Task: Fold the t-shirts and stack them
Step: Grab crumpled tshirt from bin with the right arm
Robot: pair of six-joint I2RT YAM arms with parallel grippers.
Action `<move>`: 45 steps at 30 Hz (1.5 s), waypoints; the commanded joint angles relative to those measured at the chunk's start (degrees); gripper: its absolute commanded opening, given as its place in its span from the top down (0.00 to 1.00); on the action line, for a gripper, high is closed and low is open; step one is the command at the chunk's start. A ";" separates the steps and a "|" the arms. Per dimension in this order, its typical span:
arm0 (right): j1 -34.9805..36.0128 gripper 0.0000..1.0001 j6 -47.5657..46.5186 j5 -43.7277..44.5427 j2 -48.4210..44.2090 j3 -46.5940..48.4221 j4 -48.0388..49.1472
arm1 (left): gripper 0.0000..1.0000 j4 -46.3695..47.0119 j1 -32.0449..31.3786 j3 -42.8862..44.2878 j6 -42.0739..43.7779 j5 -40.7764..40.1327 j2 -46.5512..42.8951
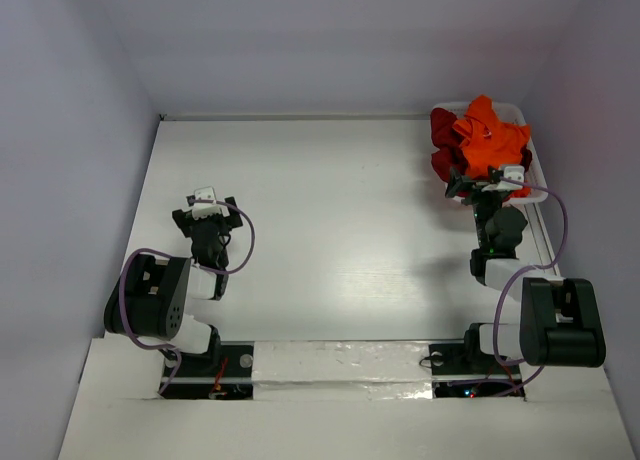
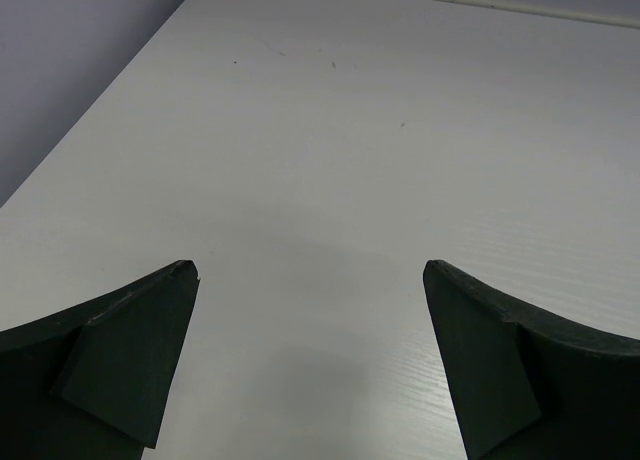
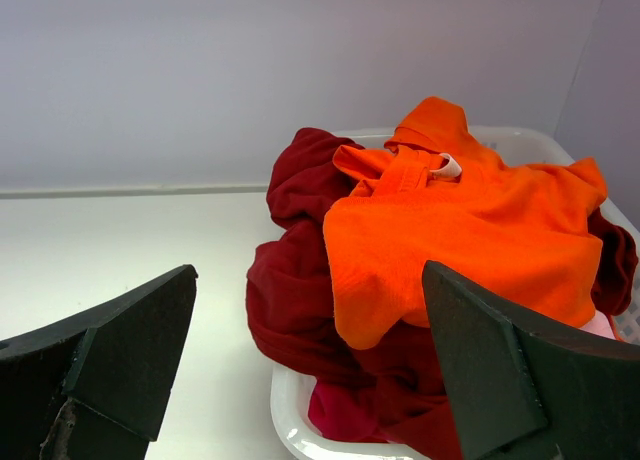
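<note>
A bright orange-red t-shirt (image 3: 480, 230) (image 1: 490, 140) lies crumpled on top of a dark crimson t-shirt (image 3: 300, 270) (image 1: 443, 130), both heaped in a white basket (image 3: 290, 415) (image 1: 508, 107) at the table's far right corner. A bit of pink cloth (image 3: 340, 410) shows low in the heap. My right gripper (image 3: 310, 275) (image 1: 487, 180) is open just in front of the heap, nothing between its fingers. On the left side my left gripper (image 2: 310, 270) (image 1: 207, 202) hangs open over bare tabletop, far from the shirts.
The white tabletop (image 1: 330, 210) runs between the two arms. Grey walls close it in at the back and on both sides. The basket sits tight against the right wall.
</note>
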 commanded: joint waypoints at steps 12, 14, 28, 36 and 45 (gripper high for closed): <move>-0.05 0.00 -1.05 0.17 -0.17 0.03 3.84 | 0.01 16.06 0.41 -0.24 0.59 -0.09 -1.19; -0.05 0.00 -1.05 0.17 -0.17 0.03 3.84 | 0.01 16.06 0.41 -0.24 0.59 -0.09 -1.10; -0.05 0.00 -1.05 0.17 -0.17 -0.05 3.84 | 0.01 16.06 0.41 -0.24 0.59 -0.09 -1.19; -0.05 0.00 -1.06 0.17 -0.17 0.03 3.75 | 0.01 16.06 0.41 -0.15 0.59 -0.09 -1.10; -0.05 0.00 -1.49 -0.79 -2.19 2.66 -3.60 | 0.01 16.06 0.41 -0.24 0.59 -0.09 -1.19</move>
